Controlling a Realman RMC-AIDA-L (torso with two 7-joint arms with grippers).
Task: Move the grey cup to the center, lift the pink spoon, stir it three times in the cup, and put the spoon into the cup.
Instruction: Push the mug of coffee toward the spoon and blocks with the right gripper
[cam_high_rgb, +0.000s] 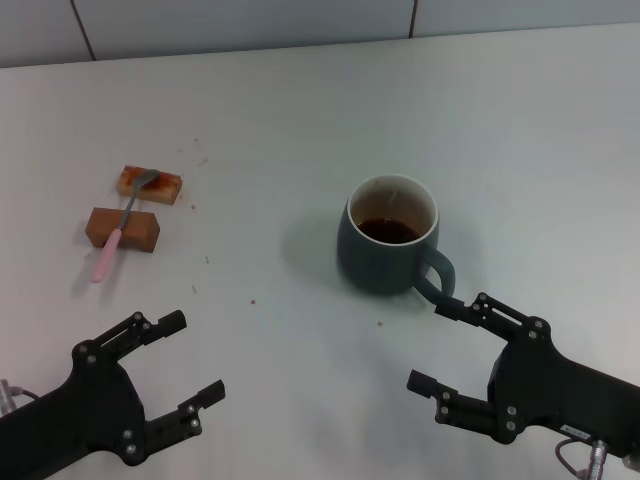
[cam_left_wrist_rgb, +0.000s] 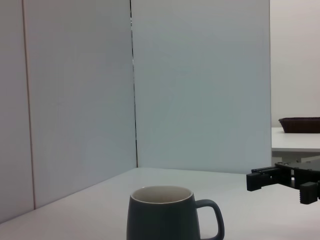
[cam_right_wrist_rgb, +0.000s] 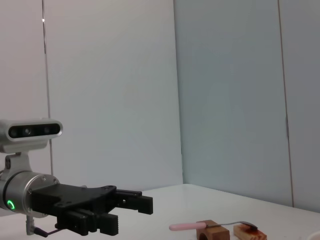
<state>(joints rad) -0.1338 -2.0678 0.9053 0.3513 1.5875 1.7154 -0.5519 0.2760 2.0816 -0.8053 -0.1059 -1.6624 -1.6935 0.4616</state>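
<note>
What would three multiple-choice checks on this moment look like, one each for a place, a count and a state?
1. Where does the pink spoon lie?
A. Across the brown blocks
B. Inside the cup
C. In a gripper

2. How many brown blocks are there?
A. One
B. Two
C. Four

3. What is the state of the grey cup?
A. Tipped over
B. Empty
C. Upright with dark liquid

Answers: 1 A, its bowl rests on the far block and its handle crosses the near one. 2 B, the head view shows two. 3 C, it stands free of the open right gripper and left gripper.

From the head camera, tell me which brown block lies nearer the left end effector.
The darker brown block under the pink spoon's handle; the lighter orange block under its bowl lies farther back from the left end effector.
</note>
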